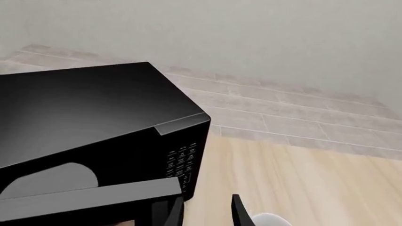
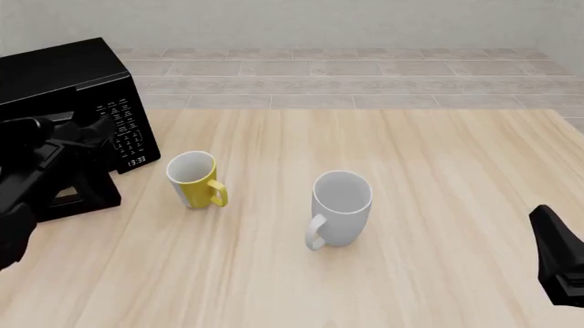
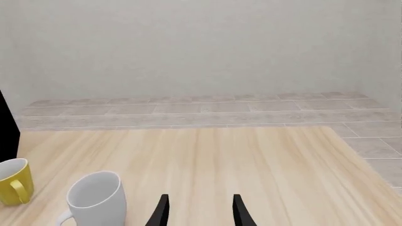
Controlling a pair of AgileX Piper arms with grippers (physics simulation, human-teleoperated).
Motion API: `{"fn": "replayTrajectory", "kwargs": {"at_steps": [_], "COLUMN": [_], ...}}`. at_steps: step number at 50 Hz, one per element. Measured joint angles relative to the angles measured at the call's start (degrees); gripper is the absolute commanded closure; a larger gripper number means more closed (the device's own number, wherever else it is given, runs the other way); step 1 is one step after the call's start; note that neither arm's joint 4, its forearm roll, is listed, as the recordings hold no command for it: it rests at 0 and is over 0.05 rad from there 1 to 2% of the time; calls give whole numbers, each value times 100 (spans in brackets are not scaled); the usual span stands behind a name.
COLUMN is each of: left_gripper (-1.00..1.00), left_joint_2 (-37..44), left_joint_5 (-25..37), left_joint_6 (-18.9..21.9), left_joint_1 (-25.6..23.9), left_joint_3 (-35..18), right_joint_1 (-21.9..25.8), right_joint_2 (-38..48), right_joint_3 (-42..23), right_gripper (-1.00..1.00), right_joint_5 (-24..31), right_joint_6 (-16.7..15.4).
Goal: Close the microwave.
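The microwave point(image 2: 64, 75) is a glossy black box at the table's far left, with its white-marked keypad point(image 2: 128, 133) facing right of centre. Its door point(image 2: 78, 195) stands swung out toward the near side. In the left wrist view the door's grey top edge point(image 1: 94, 197) angles away from the body point(image 1: 88, 108). My left gripper point(image 2: 91, 133) sits at the door's free edge beside the keypad. Its fingers are apart point(image 1: 204, 214), and one dark finger merges with the door. My right gripper point(image 3: 201, 214) is open and holds nothing at the near right point(image 2: 556, 263).
A yellow mug point(image 2: 193, 178) stands just right of the microwave. A white mug point(image 2: 340, 207) stands mid-table, with its handle toward the near left. Both show in the right wrist view, white point(image 3: 94, 197) and yellow point(image 3: 12, 181). A tiled floor and a wall lie beyond the table's far edge.
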Motion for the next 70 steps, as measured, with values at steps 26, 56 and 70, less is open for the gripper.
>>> {"fn": "replayTrajectory", "kwargs": {"at_steps": [26,56,70], "left_gripper": [-100,-100,-100], "left_joint_2": [357,677,791], "left_joint_5": [-179,-379,-447], "left_joint_6": [33,54,46], "left_joint_1": [44,88,108], "left_joint_3": [-269,-504,-590], "right_joint_1": [7,20,24], "right_joint_2": [1,1,2], "right_joint_3": [0,0,0], "right_gripper": [-100,-100,-100], "right_joint_5": [-6,-4,-4], "right_joint_6": [-1,7,12]}}
